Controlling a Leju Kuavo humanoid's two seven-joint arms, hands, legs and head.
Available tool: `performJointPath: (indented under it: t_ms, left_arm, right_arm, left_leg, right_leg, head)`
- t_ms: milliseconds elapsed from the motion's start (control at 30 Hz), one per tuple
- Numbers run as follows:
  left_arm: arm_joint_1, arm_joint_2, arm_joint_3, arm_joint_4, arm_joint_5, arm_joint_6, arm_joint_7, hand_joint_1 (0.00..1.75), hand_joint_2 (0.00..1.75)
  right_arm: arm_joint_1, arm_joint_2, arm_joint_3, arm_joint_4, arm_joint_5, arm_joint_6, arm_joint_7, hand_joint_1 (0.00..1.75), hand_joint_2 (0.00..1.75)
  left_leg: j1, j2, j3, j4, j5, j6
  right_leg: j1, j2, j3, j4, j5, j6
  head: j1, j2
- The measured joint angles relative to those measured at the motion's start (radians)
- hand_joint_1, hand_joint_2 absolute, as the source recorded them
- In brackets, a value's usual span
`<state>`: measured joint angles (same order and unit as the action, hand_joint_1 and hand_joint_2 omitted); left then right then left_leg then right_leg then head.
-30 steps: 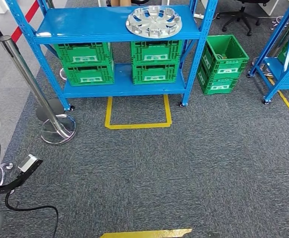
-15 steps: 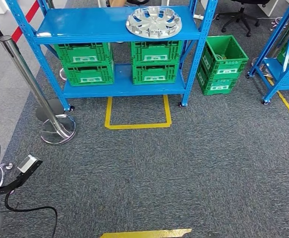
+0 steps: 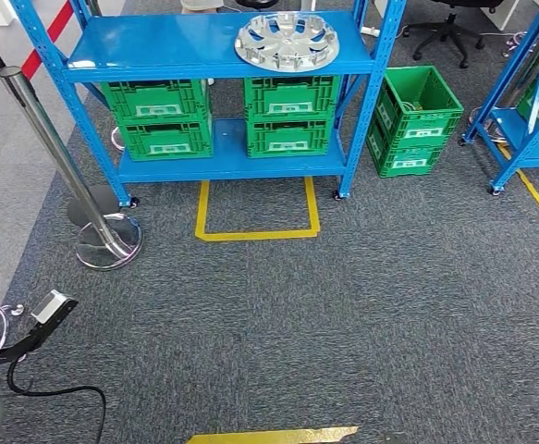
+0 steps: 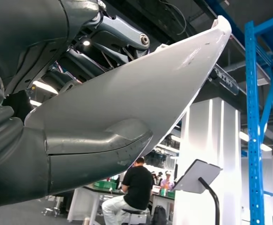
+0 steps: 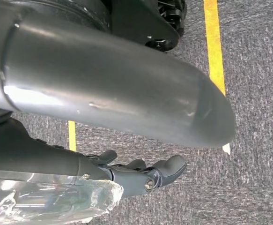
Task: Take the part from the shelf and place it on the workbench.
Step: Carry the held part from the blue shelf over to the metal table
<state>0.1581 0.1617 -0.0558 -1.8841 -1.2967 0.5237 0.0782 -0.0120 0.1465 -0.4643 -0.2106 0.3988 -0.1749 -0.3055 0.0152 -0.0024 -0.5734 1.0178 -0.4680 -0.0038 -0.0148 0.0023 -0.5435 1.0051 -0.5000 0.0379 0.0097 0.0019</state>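
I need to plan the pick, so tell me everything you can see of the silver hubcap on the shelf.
The round silver hubcap looks like shiny moulded plastic or metal, with a ring of spoke-like openings around a domed centre. It lies flat, face up, on the top board of the blue metal shelf, toward its right end, directly above a green plastic crate. Nothing but the shelf touches it.

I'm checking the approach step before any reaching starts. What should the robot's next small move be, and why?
Probably a step forward toward the blue metal shelf, stopping by the yellow taped floor rectangle. The round silver wheel cover lies on the top level at the far side of a wide stretch of grey carpet, and the right hand hangs over the floor, holding nothing, so reaching looks premature.
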Motion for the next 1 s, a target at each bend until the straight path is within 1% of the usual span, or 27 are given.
performJointPath:
  t_ms: [100,200,267,300,333,367,433,467,500,533,600,633,700,733,800,833,867,900,933,967,1000]
  left_arm:
    - [0.0,0.001,0.0,0.0,0.0,-0.004,0.0,1.75,1.75]
    - [0.0,0.001,0.0,0.0,0.0,-0.007,0.0,1.75,1.75]
    - [-0.001,0.001,0.0,-0.001,0.0,-0.007,0.001,1.75,1.75]
    - [-0.002,0.001,0.0,-0.003,0.0,-0.008,0.002,1.75,1.75]
    - [-0.003,0.001,0.001,-0.004,0.0,-0.008,0.002,1.75,1.75]
    - [-0.003,0.001,0.0,-0.006,0.0,-0.009,0.003,1.75,1.75]
    - [0.001,0.001,0.0,-0.007,0.0,-0.01,0.003,1.75,1.75]
    - [0.004,0.001,0.0,-0.007,0.0,-0.01,0.003,1.75,1.75]
    - [0.006,0.0,0.0,-0.007,0.0,-0.01,0.003,1.75,1.75]
    - [0.006,0.0,0.0,-0.007,0.0,-0.01,0.003,1.75,1.75]
    - [0.007,0.0,0.0,-0.007,0.0,-0.009,0.003,1.75,1.75]
    - [0.007,0.0,0.0,-0.007,0.0,-0.009,0.003,1.75,1.75]
    - [0.007,0.0,0.0,-0.007,0.0,-0.009,0.003,1.75,1.75]
    - [0.007,0.0,0.0,-0.007,0.0,-0.009,0.004,1.75,1.75]
    - [0.006,0.0,0.0,-0.008,0.0,-0.01,0.004,1.75,1.75]
    - [0.007,0.0,0.0,-0.009,0.0,-0.011,0.005,1.75,1.75]
    - [0.006,0.001,0.001,-0.01,0.0,-0.012,0.005,1.75,1.75]
    - [0.005,0.002,0.001,-0.011,0.0,-0.012,0.005,1.75,1.75]
    - [0.004,0.003,0.002,-0.012,0.0,-0.012,0.006,1.75,1.75]
    - [0.004,0.004,0.002,-0.012,0.0,-0.012,0.006,1.75,1.75]
    - [0.005,0.004,0.002,-0.012,0.0,-0.012,0.007,1.75,1.75]
  right_arm:
    - [0.0,0.0,0.0,0.0,0.004,-0.005,0.009,0.0,0.0]
    - [0.0,0.0,0.0,0.0,0.007,-0.008,0.013,0.0,0.0]
    - [0.0,0.001,0.0,-0.001,0.007,-0.009,0.014,0.0,0.0]
    - [-0.001,0.002,0.0,-0.001,0.007,-0.01,0.015,0.0,0.0]
    - [-0.001,0.002,0.0,-0.001,0.007,-0.01,0.017,0.0,0.0]
    - [-0.001,0.002,0.0,-0.002,0.007,-0.011,0.019,0.0,0.0]
    - [0.0,0.002,0.0,-0.002,0.007,-0.011,0.021,0.0,0.0]
    - [0.001,0.002,0.0,-0.002,0.007,-0.011,0.022,0.0,0.0]
    - [0.003,0.002,0.0,-0.002,0.006,-0.011,0.022,0.0,0.0]
    - [0.004,0.002,0.0,-0.002,0.006,-0.011,0.022,0.0,0.0]
    - [0.006,0.002,0.0,-0.003,0.005,-0.011,0.022,0.0,0.0]
    - [0.006,0.002,0.0,-0.003,0.005,-0.012,0.022,0.0,0.0]
    - [0.006,0.002,0.0,-0.003,0.005,-0.012,0.022,0.0,0.0]
    - [0.005,0.002,0.0,-0.003,0.005,-0.012,0.022,0.0,0.0]
    - [0.007,0.002,0.0,-0.004,0.004,-0.015,0.023,0.0,0.0]
    - [0.008,0.003,-0.001,-0.004,0.004,-0.018,0.024,0.0,0.0]
    - [0.008,0.003,-0.001,-0.005,0.003,-0.02,0.024,0.0,0.0]
    - [0.008,0.004,-0.001,-0.007,0.004,-0.021,0.024,0.0,0.0]
    - [0.008,0.004,-0.001,-0.008,0.004,-0.021,0.024,0.0,0.0]
    - [0.009,0.004,-0.001,-0.009,0.004,-0.022,0.025,0.0,0.0]
    - [0.011,0.004,-0.001,-0.009,0.005,-0.022,0.025,0.0,0.0]
  left_leg:
    - [-0.003,0.0,0.0,0.001,-0.001,0.002]
    - [-0.007,0.0,-0.001,0.003,-0.002,0.006]
    - [-0.007,-0.001,0.0,-0.002,0.001,0.012]
    - [-0.004,-0.001,0.002,-0.008,0.004,0.016]
    - [-0.001,-0.003,0.004,-0.014,0.008,0.021]
    - [0.003,-0.004,0.005,-0.019,0.011,0.024]
    - [0.004,-0.01,0.003,-0.02,0.013,0.026]
    - [0.004,-0.015,0.002,-0.02,0.013,0.025]
    - [0.004,-0.021,0.001,-0.02,0.014,0.025]
    - [0.004,-0.029,0.002,-0.02,0.014,0.023]
    - [0.004,-0.04,0.002,-0.02,0.015,0.02]
    - [0.005,-0.043,0.002,-0.02,0.015,0.019]
    - [0.005,-0.044,0.003,-0.02,0.015,0.019]
    - [0.005,-0.049,0.003,-0.019,0.015,0.016]
    - [0.01,-0.076,-0.006,-0.019,0.021,-0.006]
    - [0.012,-0.085,-0.011,-0.017,0.022,-0.019]
    - [0.013,-0.079,-0.02,-0.006,0.015,-0.029]
    - [0.012,-0.062,-0.033,0.021,-0.004,-0.033]
    - [0.011,-0.04,-0.055,0.07,-0.034,-0.035]
    - [0.01,-0.022,-0.085,0.137,-0.068,-0.037]
    - [0.01,-0.013,-0.116,0.204,-0.097,-0.038]
  right_leg:
    - [-0.003,0.0,0.0,0.0,0.001,0.001]
    - [-0.008,0.0,0.0,-0.002,0.003,0.006]
    - [-0.009,-0.002,0.002,-0.006,0.004,0.01]
    - [-0.008,-0.003,0.0,-0.003,-0.001,0.013]
    - [-0.007,-0.003,-0.009,0.015,-0.016,0.014]
    - [-0.007,-0.003,-0.028,0.055,-0.041,0.016]
    - [-0.007,-0.003,-0.089,0.188,-0.108,0.017]
    - [-0.007,-0.003,-0.118,0.248,-0.13,0.018]
    - [-0.007,-0.003,-0.133,0.278,-0.133,0.017]
    - [-0.007,-0.002,-0.128,0.267,-0.115,0.016]
    - [-0.007,-0.001,-0.102,0.21,-0.072,0.013]
    - [-0.007,0.0,-0.092,0.189,-0.059,0.013]
    - [-0.007,0.0,-0.087,0.181,-0.055,0.012]
    - [-0.008,0.014,-0.066,0.138,-0.041,0.009]
    - [-0.005,0.036,-0.019,0.047,-0.017,-0.005]
    - [-0.005,0.043,0.004,0.002,-0.004,-0.016]
    - [-0.004,0.033,0.007,-0.004,-0.003,-0.026]
    - [-0.005,0.023,0.008,-0.007,0.0,-0.033]
    - [-0.004,0.012,0.01,-0.009,0.001,-0.038]
    - [-0.002,0.002,0.01,-0.009,0.0,-0.041]
    - [0.0,-0.01,0.01,-0.009,-0.001,-0.044]
  head:
    - [0.0,0.0]
    - [0.0,0.0]
    - [-0.001,0.0]
    - [0.0,0.0]
    - [0.002,0.0]
    - [0.004,0.0]
    - [0.006,0.0]
    - [0.006,0.0]
    - [0.006,0.0]
    - [0.006,0.0]
    - [0.006,0.0]
    - [0.006,0.0]
    - [0.006,0.0]
    - [0.006,0.0]
    - [0.005,0.0]
    - [0.005,0.0]
    - [0.002,0.0]
    - [-0.001,0.0]
    - [-0.003,0.0]
    - [-0.006,0.0]
    - [-0.007,0.0]
